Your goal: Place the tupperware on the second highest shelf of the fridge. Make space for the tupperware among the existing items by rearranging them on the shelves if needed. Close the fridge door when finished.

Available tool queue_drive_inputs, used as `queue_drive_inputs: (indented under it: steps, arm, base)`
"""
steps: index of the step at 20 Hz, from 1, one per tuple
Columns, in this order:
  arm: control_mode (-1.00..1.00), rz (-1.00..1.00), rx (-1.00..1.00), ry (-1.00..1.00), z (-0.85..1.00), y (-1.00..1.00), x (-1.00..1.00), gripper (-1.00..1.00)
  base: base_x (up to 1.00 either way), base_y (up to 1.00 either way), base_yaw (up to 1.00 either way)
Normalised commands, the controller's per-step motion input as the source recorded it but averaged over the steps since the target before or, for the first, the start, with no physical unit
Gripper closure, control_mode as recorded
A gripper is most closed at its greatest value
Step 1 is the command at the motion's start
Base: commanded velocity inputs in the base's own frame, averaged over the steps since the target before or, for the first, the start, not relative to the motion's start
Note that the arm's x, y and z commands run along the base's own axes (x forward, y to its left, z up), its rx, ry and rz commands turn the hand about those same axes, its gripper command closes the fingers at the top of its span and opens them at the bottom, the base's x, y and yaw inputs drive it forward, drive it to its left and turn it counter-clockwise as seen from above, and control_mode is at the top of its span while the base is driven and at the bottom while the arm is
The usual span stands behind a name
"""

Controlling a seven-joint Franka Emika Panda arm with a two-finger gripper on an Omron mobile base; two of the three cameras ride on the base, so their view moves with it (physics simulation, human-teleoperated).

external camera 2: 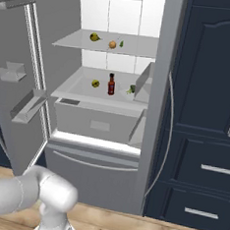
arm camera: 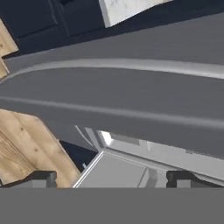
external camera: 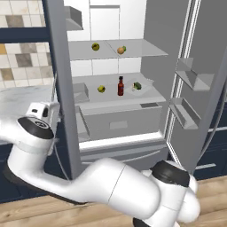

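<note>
- Translucent-white shallow tupperware [external camera: 141, 85] with green broccoli lies on the pale grey lower shelf [external camera: 111, 95] of the open brushed-grey fridge [external camera: 153, 57], right of the slim dark red bottle [external camera: 120, 86].
- Yellow-green round fruit [external camera: 101, 88] sits left of the bottle.
- Another yellow-green fruit [external camera: 95, 46] and an orange fruit [external camera: 121, 50] rest on the shelf above [external camera: 146, 48].
- The claw [arm camera: 111, 178] is spread open, empty, facing the grey door's curved handle [arm camera: 131, 66].

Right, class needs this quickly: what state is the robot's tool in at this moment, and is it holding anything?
Tool: open, jaws spread wide, holding nothing; it faces the fridge door and its handle.
</note>
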Motion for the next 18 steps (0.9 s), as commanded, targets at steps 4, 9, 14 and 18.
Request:
queue_drive_inputs:
  steps: [4,9,14,18]
  arm:
    - [-1.00,0.00,-0.15,0.00,-0.30,0.35,0.22,-1.00]
    - [-1.00,0.00,-0.11,0.00,-0.48,0.10,0.20,-1.00]
    - [-1.00,0.00,-0.06,0.00,-0.52,0.00,0.15,-1.00]
    - [-1.00,0.00,-0.03,-0.04,-0.30,0.01,0.03,-1.00]
  base:
    - [0.00,0.00,0.00]
    - [0.00,0.00,0.00]
    - [0.00,0.00,0.00]
    - [0.00,0.00,0.00]
